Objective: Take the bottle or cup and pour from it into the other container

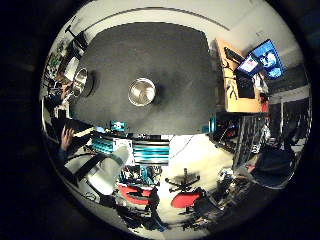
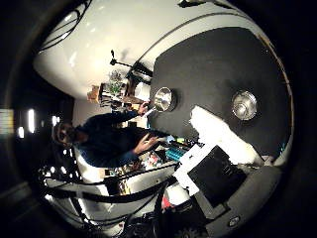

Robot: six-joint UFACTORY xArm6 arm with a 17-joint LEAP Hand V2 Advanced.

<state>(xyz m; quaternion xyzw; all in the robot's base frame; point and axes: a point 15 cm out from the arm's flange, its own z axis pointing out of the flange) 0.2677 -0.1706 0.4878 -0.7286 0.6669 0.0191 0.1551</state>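
White-and-black robot hand [image 2: 218, 144], fingers' state cannot be told, is well above the black table [image 1: 170, 65]; round steel bowl [image 1: 142, 92] sits centrally below, shiny steel cup [image 1: 79, 81] lies off near the table edge.

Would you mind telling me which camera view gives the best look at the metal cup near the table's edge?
The thumb side palm view: the metal cup is larger there, its open mouth clear, with a person's hand touching it. The little finger side view shows it smaller, at the edge of the black table, partly in shadow.
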